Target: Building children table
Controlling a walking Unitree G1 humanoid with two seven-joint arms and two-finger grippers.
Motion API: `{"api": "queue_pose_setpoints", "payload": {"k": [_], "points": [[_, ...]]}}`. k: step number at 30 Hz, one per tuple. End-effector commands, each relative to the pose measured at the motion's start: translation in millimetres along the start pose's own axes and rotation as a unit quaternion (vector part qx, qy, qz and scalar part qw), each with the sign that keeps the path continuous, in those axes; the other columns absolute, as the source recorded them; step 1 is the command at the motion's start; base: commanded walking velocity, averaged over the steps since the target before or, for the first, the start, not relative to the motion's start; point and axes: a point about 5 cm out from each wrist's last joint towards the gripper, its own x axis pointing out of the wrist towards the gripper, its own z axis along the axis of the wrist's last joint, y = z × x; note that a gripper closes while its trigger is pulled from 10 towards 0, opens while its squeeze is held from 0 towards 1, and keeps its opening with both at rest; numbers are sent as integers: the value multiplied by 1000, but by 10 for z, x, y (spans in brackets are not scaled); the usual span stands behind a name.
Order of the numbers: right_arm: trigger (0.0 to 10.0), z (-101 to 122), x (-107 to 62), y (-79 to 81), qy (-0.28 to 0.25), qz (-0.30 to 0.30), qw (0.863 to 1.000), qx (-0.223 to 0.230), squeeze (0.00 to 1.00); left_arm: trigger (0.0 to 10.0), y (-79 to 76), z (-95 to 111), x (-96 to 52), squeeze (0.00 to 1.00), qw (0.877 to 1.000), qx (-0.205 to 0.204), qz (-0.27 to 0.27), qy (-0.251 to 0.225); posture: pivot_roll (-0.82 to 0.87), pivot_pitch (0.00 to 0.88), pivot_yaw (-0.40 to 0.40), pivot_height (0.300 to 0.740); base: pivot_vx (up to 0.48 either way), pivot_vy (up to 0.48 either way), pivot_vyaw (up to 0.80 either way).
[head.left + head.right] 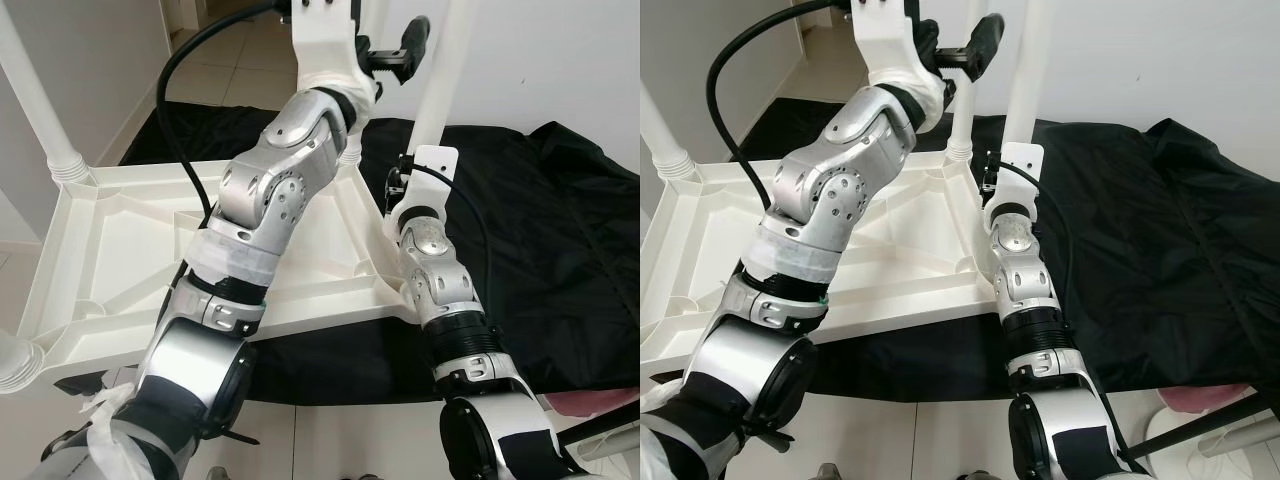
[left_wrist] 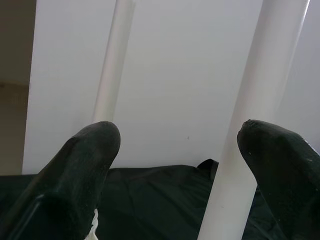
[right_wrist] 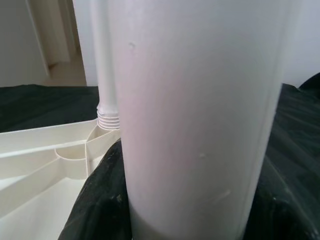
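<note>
Table leg: a white tube (image 1: 432,95) stands upright at the near right corner of the upturned white tabletop (image 1: 110,235), its long axis vertical, rising out of the top of the head views.
Right gripper: the right gripper (image 3: 165,220) sits low against this leg near its socket; in the right wrist view the tube looms straight ahead, dark fingers (image 3: 95,205) showing on either side of its base. It appears to clasp the leg, a reading rather than a certainty.
Left gripper: the left gripper (image 2: 175,150) is raised high, jaws wide and empty; the same leg stands just inside its right finger (image 2: 285,175), a second leg (image 2: 112,65) beyond.
Nearer arm: the right, likely already in contact.
Surroundings: black cloth (image 1: 560,230) lies under the tabletop on a work table above the tiled floor (image 1: 330,440).
</note>
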Motion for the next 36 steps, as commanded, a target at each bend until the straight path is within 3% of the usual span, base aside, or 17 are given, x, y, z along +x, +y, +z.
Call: {"api": "queue_pose_setpoints", "payload": {"k": [1,4,5,7,11,22,26,36], "points": [[10000,10,-28,-85,-16,-3,1000,7,0,10000,-77,-118,-74,0,995,15,-95,14,-3,0,-65,740,0,0,0],[10000,1,-51,-118,-21,-1,1000,9,0,10000,-36,-188,-116,0,996,22,-87,23,-3,0,-65,740,0,0,0],[10000,-18,-102,-153,-29,7,999,14,0,10000,39,-330,-174,0,996,29,-67,43,-6,0,-66,740,0,0,0],[10000,-18,-102,-153,-29,7,999,14,0,10000,39,-330,-174,0,996,29,-67,43,-6,0,-66,740,0,0,0],[10000,-77,-302,-203,-60,53,996,28,0,10000,174,-654,-344,0,995,46,-34,84,-13,0,-58,740,0,0,0],[10000,-206,-517,-336,-82,75,994,16,0,10000,274,-893,-523,0,990,54,-17,126,-20,0,-46,740,0,0,0],[10000,-267,-620,-449,-82,74,994,11,0,10000,342,-997,-675,0,987,64,-14,148,-18,0,-44,740,0,0,0],[10000,-310,-710,-491,-73,90,993,5,0,10000,391,-1130,-856,0,980,93,-18,174,-19,0,-41,740,0,0,0]]}}
